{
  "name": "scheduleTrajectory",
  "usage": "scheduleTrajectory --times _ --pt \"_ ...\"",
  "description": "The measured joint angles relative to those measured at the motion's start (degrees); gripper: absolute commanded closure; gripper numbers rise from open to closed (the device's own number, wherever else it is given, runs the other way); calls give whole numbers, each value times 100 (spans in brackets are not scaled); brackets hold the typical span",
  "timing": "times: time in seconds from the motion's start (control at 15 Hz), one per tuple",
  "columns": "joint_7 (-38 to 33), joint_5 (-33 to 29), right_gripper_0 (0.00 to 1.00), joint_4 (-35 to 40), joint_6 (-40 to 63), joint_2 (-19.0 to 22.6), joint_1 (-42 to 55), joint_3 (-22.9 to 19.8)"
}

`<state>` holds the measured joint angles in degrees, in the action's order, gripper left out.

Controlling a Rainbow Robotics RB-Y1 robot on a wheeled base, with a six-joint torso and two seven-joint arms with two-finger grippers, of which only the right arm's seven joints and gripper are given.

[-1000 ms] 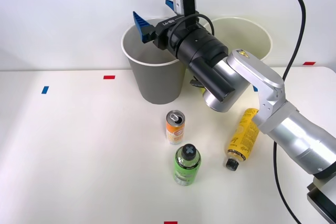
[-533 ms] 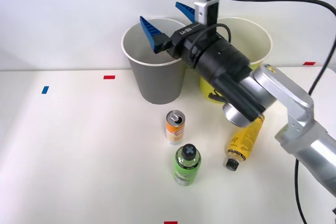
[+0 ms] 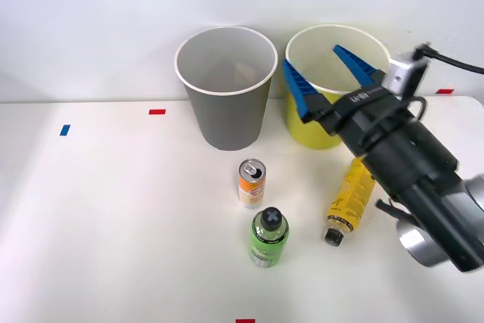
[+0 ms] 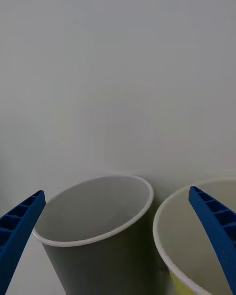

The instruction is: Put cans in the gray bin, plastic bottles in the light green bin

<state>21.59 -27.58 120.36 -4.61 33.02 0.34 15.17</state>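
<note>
My right gripper (image 3: 327, 75) stands open and empty in front of the light green bin (image 3: 302, 122), with its blue fingers spread across that bin's mouth. The gray bin (image 3: 226, 115) stands to its left, and something pale reddish lies faintly inside it. An orange and white can (image 3: 252, 183) stands upright in front of the gray bin. The green plastic bottle (image 3: 268, 237) stands nearer to me, black cap up. The yellow plastic bottle (image 3: 349, 198) lies on its side, partly under my arm. The wrist view looks at the gray bin (image 4: 93, 231) and the light green bin (image 4: 189, 248) between the fingertips (image 4: 22, 221).
Red tape marks (image 3: 156, 111) and a blue one (image 3: 64, 129) lie on the white table (image 3: 113, 217). A white wall rises just behind the bins. The table's left half is bare.
My arm has swung right and back toward me, from over the gray bin's rim to in front of the light green bin. The gripper stayed open. Can and bottles have not moved.
</note>
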Motion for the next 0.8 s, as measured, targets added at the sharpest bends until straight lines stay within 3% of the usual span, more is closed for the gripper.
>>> scheduleTrajectory --times 0.4,0.8 --pt "181 173 0 204 -1685 -251 1878 -1170" --pt "1635 593 0 196 -1831 -961 3160 -1405"
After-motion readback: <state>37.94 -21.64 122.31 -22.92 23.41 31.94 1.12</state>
